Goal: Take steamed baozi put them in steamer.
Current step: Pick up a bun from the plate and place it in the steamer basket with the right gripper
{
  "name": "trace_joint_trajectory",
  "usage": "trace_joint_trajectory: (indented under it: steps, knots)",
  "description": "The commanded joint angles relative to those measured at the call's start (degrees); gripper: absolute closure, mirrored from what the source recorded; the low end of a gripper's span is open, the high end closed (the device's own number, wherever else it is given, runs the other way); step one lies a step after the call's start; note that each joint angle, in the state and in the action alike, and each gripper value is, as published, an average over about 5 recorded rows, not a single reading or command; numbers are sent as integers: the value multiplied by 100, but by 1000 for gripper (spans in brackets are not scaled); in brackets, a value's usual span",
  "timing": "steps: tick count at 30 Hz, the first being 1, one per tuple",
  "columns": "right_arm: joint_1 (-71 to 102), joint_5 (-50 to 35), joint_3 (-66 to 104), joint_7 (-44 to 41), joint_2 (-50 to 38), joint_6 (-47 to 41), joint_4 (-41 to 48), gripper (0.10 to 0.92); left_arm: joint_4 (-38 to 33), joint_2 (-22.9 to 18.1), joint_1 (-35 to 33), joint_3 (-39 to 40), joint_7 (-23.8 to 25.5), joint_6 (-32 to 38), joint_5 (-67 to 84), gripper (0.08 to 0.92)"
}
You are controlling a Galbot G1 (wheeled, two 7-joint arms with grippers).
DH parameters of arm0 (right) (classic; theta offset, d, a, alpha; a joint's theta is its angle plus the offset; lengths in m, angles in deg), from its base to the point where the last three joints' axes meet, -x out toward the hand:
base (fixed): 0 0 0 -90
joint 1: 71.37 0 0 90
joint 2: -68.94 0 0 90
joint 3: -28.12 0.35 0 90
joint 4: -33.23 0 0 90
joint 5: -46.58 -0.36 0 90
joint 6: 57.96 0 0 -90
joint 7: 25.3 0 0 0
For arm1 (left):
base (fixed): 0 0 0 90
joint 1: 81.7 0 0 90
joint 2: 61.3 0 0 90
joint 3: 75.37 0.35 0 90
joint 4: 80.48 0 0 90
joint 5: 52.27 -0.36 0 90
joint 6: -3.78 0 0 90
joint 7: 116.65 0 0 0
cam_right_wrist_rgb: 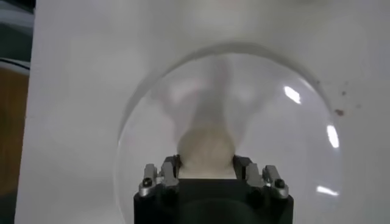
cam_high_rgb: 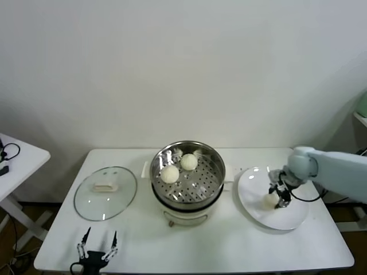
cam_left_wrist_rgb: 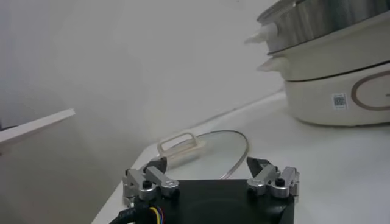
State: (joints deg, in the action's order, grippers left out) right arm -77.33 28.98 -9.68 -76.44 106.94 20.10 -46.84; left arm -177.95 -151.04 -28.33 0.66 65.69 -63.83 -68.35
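We find right claw (cam_high_rgb: pixel 279 195) closed around a baozi (cam_right_wrist_rgb: pixel 206 150) on the plate (cam_high_rgb: pixel 255 201) | two baozi (cam_high_rgb: pixel 170 174) in steamer (cam_high_rgb: pixel 213 166) | left claw (cam_high_rgb: pixel 97 245) open, empty, low over tabletop (cam_high_rgb: pixel 241 243) | risk: soft bun squashes or slips.

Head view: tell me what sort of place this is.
Probably a staged kitchen test bench in a lab, not a home kitchen: a bare white table against a plain wall, holding only a steamer with two baozi, a glass lid and a plate.
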Motion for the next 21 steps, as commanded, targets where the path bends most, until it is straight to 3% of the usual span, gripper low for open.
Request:
trace_joint_trajectory:
  steps: [1,11,21]
  knots:
    - [-3438,-609,-1359,-689,705,1313,-715,425,-4,-45,-7,20,-4,-5,-53,177]
    - [-3662,-1274,87,-1165,1647,2926,-1311,423,-89,-98,-16,37,-9,-21,-74,177]
    - [-2331,588,257,-735,2578,3824,-1609,431,-89,-89,28,33,-7,-45,-56,177]
